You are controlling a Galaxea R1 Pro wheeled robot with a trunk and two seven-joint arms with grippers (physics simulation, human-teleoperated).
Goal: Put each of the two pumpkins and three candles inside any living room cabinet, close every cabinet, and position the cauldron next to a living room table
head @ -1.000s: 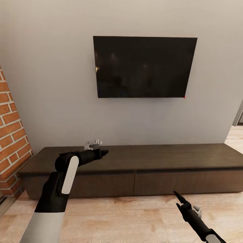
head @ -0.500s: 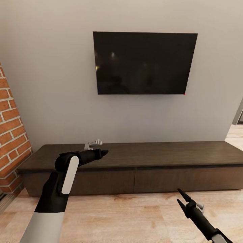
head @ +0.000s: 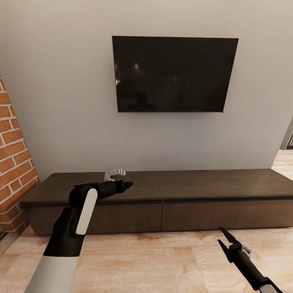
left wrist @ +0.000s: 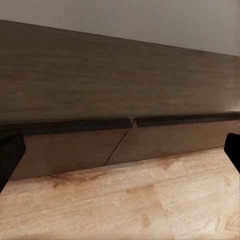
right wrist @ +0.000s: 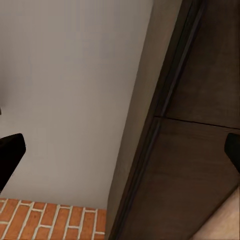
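Observation:
The cabinet (head: 203, 191) is a long, low, dark brown unit against the grey wall, and both of its wide fronts are shut. My left gripper (head: 128, 184) hovers over the left part of the cabinet top, open and empty. In the left wrist view its fingertips (left wrist: 10, 156) frame the seam between the two fronts of the cabinet (left wrist: 120, 75). My right gripper (head: 222, 237) hangs low over the floor in front of the right front, open and empty. The right wrist view shows the cabinet (right wrist: 200, 150) edge-on. The pumpkins, candles and cauldron are out of view.
A black television (head: 175, 73) hangs on the wall above the cabinet. A red brick wall (head: 14, 162) closes off the left side. Light wooden floor (head: 142, 260) runs in front of the cabinet. A doorway (head: 287, 142) opens at the far right.
The whole picture has slid a little, so the camera moved. My right gripper has drifted to the right, and its two fingers now show apart. The left gripper has edged slightly right.

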